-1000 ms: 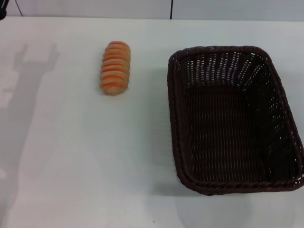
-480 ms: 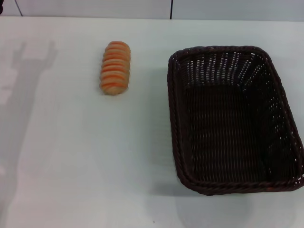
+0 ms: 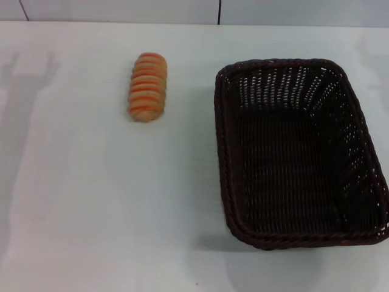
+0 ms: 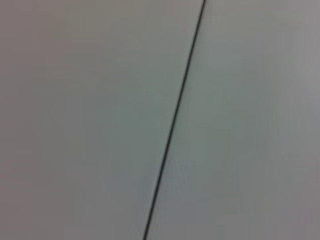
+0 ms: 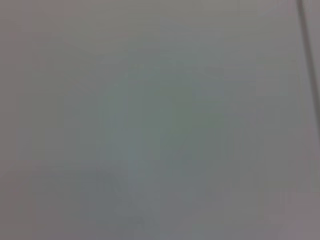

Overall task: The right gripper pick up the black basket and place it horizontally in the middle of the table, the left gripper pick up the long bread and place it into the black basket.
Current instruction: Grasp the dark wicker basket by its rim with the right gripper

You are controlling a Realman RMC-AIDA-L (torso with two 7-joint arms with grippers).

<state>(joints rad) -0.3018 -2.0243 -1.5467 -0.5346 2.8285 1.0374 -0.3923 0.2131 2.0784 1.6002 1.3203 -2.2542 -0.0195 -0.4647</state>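
The black basket (image 3: 299,152) stands on the white table (image 3: 109,207) at the right, its long side running from far to near, and it is empty. The long bread (image 3: 147,86) lies on the table at the far left of the basket, apart from it, also lengthwise from far to near. Neither gripper shows in any view. The left wrist view shows only a pale surface with a thin dark seam (image 4: 175,120). The right wrist view shows only a pale surface with a dark seam at the right edge.
A pale wall with a dark vertical seam (image 3: 219,11) runs behind the table's far edge. A faint arm shadow (image 3: 18,79) lies on the table at the far left.
A dark bit of the left arm at the top left corner has gone out of view, and its shadow on the table has slid left. Basket and bread have not moved.
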